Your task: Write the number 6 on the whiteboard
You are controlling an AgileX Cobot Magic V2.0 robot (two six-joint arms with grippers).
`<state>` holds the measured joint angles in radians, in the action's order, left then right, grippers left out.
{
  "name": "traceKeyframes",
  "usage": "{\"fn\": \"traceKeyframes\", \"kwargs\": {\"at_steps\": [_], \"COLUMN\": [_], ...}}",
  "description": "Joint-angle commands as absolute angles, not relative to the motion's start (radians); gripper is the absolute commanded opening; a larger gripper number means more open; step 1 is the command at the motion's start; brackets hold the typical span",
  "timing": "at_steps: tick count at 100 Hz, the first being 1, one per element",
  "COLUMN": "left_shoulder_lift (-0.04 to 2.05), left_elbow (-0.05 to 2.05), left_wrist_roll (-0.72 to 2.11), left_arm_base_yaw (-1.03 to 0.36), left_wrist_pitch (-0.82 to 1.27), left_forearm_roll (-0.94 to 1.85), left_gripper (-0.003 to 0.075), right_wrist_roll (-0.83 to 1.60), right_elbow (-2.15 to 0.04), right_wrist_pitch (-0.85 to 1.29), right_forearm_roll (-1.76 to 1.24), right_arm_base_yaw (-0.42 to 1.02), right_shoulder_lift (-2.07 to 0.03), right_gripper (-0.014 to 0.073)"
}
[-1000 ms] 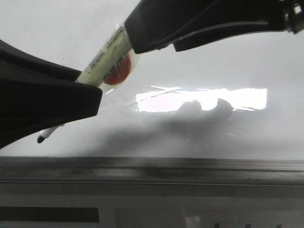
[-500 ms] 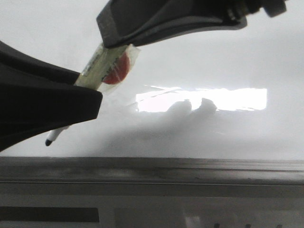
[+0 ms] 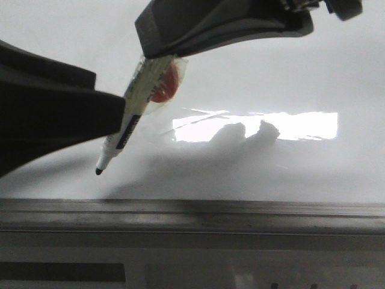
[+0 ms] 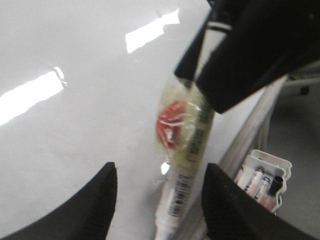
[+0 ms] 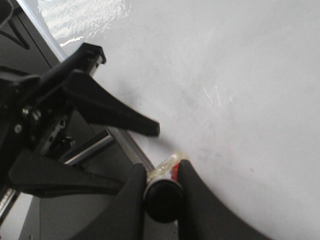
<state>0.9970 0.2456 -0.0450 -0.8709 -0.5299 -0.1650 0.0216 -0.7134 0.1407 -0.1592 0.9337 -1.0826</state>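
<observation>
The right gripper (image 5: 162, 186) clamps the marker (image 3: 129, 120) by its rear end. The left gripper (image 4: 159, 197) is spread, fingers either side of the marker. Marker tip hovers just above the whiteboard (image 3: 289, 72), near its frame (image 3: 240, 217).

1. The whiteboard (image 3: 289, 66) is seen as a smooth, glossy white surface; a bright glare is mirrored in it
2. Its frame edge (image 3: 240, 215) looks like dull grey metal with a brushed, slightly streaked finish
3. The marker pen (image 3: 129, 117) appears to be smooth white plastic with a printed label and a dark matt tip
4. A clear, shiny, crinkled film is seen wrapped round the pen, with a red patch (image 4: 171, 125) beneath it
5. The right gripper (image 5: 162, 186) and left gripper (image 4: 159, 200) fingers are shown as matt black plastic
6. A small white plastic tray (image 4: 265, 175) is seen beside the board
</observation>
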Motion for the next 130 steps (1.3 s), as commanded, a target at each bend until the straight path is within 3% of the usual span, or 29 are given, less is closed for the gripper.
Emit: {"fn": "traceKeyframes", "kwargs": {"at_steps": [1, 24, 64, 130], "left_shoulder_lift": [0.941, 0.762, 0.7, 0.7], "left_elbow": [0.269, 0.269, 0.269, 0.269], "left_wrist_roll": [-0.049, -0.047, -0.047, -0.045], "left_arm_base_yaw": [-0.853, -0.77, -0.738, -0.738], "left_wrist_pitch": [-0.567, -0.373, -0.328, -0.33], "left_forearm_roll": [-0.096, -0.057, -0.057, -0.08], "left_gripper": [0.0407, 0.0407, 0.0383, 0.0383], "right_wrist_roll": [0.033, 0.033, 0.033, 0.033], "right_elbow": [-0.745, -0.832, -0.988, -0.923], "right_wrist_pitch": [0.092, 0.145, 0.114, 0.156], "right_forearm_roll": [-0.172, -0.172, -0.14, -0.166], "right_arm_base_yaw": [0.899, 0.817, 0.666, 0.767], "right_shoulder_lift": [-1.068, -1.07, -1.149, -1.226], "right_gripper": [-0.0069, -0.0069, -0.0069, -0.007]}}
